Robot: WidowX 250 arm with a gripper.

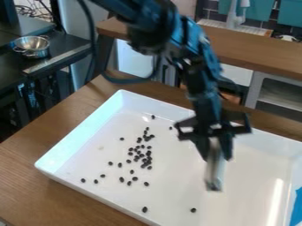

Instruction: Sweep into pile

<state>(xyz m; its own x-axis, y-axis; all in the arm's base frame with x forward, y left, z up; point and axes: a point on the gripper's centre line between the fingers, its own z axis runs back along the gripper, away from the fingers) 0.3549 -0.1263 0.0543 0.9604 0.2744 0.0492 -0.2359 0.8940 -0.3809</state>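
The black gripper (217,154) hangs over the middle-right of the white tray (82,131), blurred. It holds nothing; its own narrow finger, a pale blur, points down toward the tray floor; whether its tip touches the floor, I cannot tell. Left of the gripper, small dark beans (141,155) lie in a loose cluster. Several strays surround it: a bean (83,180) toward the left wall, a bean (153,117) toward the back, and two near the front, one bean (144,209) and another bean (193,210) below the gripper.
The tray's raised walls surround the work area on a wooden table (26,192). Something blue (297,207) lies at the right edge. A metal bowl (32,46) stands on a dark counter at the upper left. Behind the table runs a wooden counter (254,48).
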